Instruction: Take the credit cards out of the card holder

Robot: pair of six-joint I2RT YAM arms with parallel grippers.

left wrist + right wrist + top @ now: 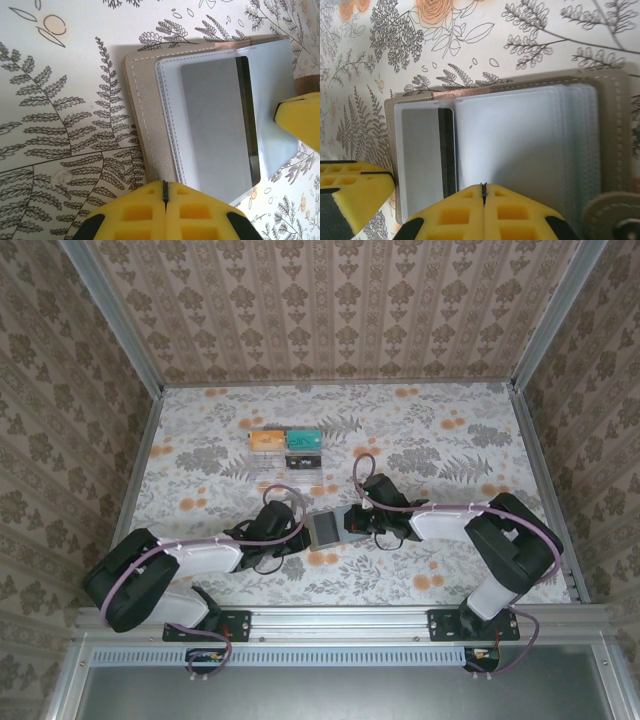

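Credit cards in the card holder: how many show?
1: a grey card with a dark stripe, inside a clear sleeve of the open card holder. Other sleeves may hide more.

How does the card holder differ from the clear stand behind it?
The card holder lies open between the left gripper and right gripper; the stand sits farther back, apart from both. The holder is grey-brown, with a grey card in a sleeve; the stand is clear, showing an orange card and a teal card. Both hold cards.
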